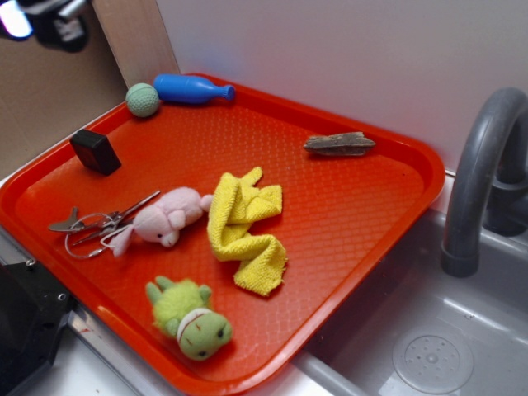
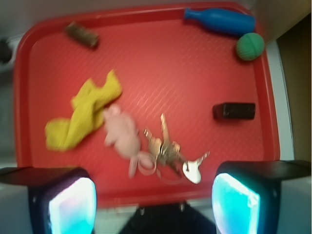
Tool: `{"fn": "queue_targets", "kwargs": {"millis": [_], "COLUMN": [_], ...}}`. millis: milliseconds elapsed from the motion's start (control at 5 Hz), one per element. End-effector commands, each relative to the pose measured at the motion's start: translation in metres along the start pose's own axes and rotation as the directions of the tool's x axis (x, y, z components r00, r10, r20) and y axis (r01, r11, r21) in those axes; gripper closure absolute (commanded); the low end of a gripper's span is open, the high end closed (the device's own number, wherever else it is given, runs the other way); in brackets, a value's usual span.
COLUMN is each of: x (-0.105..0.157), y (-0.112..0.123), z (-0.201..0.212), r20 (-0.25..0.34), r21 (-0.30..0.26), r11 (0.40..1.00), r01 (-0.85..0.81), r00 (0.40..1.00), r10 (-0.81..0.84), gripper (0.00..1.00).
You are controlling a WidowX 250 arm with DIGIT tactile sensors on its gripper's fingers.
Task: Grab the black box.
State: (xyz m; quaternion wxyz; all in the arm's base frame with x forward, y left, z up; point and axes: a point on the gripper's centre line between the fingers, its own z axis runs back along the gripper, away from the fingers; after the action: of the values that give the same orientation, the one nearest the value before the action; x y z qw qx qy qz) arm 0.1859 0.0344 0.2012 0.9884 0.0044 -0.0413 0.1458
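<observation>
Hovering high above the red tray [image 2: 146,58], jaws spread wide, empty, well clear of the black box [image 2: 234,111]

A plain white wall [image 1: 346,58] stands behind the work area, evenly lit, without marks or fixtures. At the far left a light wooden panel [image 1: 136,37] leans upright against it, with a brown surface [image 1: 45,107] beside the panel. At the right lies a grey sink basin [image 1: 429,330] with a round perforated drain [image 1: 433,360] in its floor. A curved grey faucet [image 1: 478,173] rises at the basin's back edge, close to the wall. Lighting is soft and diffuse; shadows are faint.
</observation>
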Motion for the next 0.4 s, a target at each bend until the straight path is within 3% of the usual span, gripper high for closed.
{"fn": "queue_targets", "kwargs": {"millis": [0, 200], "x": [0.044, 0.01], "y": [0.075, 0.1], "z": [-0.063, -0.082], "r20": [0.104, 0.093], "r21": [0.105, 0.135], "r11": [0.862, 0.712], "r01": [-0.495, -0.69], "r00": [0.868, 0.724], "r10": [0.486, 0.684], "gripper": [0.0, 0.0]}}
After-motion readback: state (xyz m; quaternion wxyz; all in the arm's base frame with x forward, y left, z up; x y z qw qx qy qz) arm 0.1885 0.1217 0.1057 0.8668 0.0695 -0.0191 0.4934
